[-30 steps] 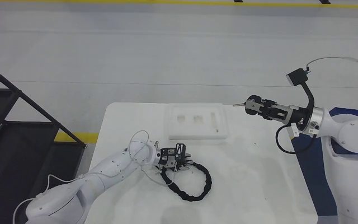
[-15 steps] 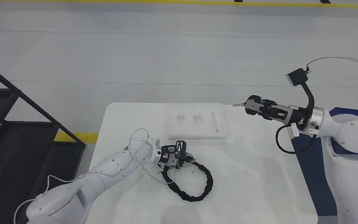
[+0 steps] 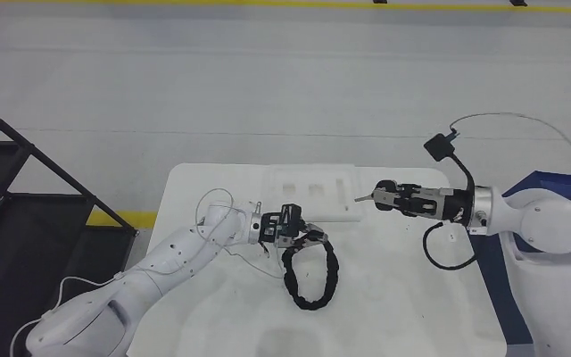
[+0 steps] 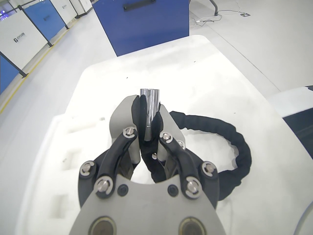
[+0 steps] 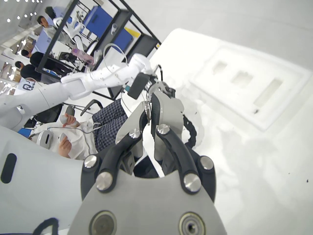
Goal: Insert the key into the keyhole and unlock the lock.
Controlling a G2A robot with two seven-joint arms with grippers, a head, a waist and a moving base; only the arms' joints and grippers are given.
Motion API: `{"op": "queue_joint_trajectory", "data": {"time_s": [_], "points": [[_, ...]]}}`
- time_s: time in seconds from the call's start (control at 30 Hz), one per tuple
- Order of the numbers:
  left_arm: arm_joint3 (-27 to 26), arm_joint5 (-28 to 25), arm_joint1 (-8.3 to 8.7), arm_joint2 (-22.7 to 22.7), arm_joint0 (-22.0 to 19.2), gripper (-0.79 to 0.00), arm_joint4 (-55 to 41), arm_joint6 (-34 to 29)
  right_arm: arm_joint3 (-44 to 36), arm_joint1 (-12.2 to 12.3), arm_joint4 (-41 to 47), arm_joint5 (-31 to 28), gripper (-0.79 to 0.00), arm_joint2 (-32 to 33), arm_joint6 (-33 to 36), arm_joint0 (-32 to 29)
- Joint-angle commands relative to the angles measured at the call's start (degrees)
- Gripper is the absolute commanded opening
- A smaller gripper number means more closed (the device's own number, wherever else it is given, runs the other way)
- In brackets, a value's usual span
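- A black metal rack [image 3: 36, 223] stands on the floor beside the left end of the white tabletop [image 3: 401, 294].
- The left arm lies across the left half of the tabletop. Its left tool [image 4: 148, 113] is just in front of the near edge of the foam tray.
- The left tool's fingers [image 4: 137, 113] are pressed narrowly onto the lock [image 4: 149, 103]. They grip the dark body, and the shiny silver cylinder end sticks out past the fingertips, towards the right arm.
- The lock's black sleeved cable [image 3: 332, 277] leaves the tool and curves in a closed loop on the robot's side. The loop's near bend seems to rest on the tabletop.
- The white foam tray [image 3: 323, 203] sits at the back of the tabletop, near its middle. It has three shallow recesses in a row, two squarish and one a long slot.
- The key [image 3: 361, 197] is over the right end of the tray, with its blade pointing left towards the lock. A clear gap separates the key tip from the silver cylinder, so it is not yet in the keyhole.
- The right tool [image 3: 379, 194] is pinched thinly on the key's head. In the right wrist view the flat metal sits edge-on between the two pads [image 5: 154, 108].
- The right arm reaches in from the right edge, held above the tabletop, with a looping grey wire behind it.
- A blue cabinet [image 4: 146, 13] stands on the floor beyond the right end of the tabletop.
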Motion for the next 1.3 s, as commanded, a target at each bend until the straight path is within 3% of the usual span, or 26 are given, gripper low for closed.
{"op": "queue_joint_trajectory", "data": {"time_s": [0.0,0.27,0.6,0.77,1.27], "points": [[-1.8,0.5,0.05,-1.1,0.2,-0.785,-1.2,-0.2,-1.3,0.2,-0.7,2.2,-0.785,-0.7,1.2,-0.8],[-6.4,2.3,-0.23,-3.4,1.6,-0.785,-3.6,2.5,-8.1,1.2,-5.3,7.1,-0.785,-0.5,2.6,-3.5],[-6.1,2.7,-0.59,-5.1,3.3,-0.785,-2.9,13.9,-16.9,2.3,-11.8,12.3,-0.785,4.3,-1.1,-6.5],[-5.6,5.9,-1.32,-5.1,3.2,-0.785,-0.9,18.2,-17.6,2.4,-12.2,12.8,-0.785,4.6,-1.7,-6.9],[-5.6,5.9,-1.32,-5.1,3.2,-0.785,-0.9,18.2,-17.2,2.4,-12.3,13.2,-0.785,4.6,-3.1,-7.4]]}}
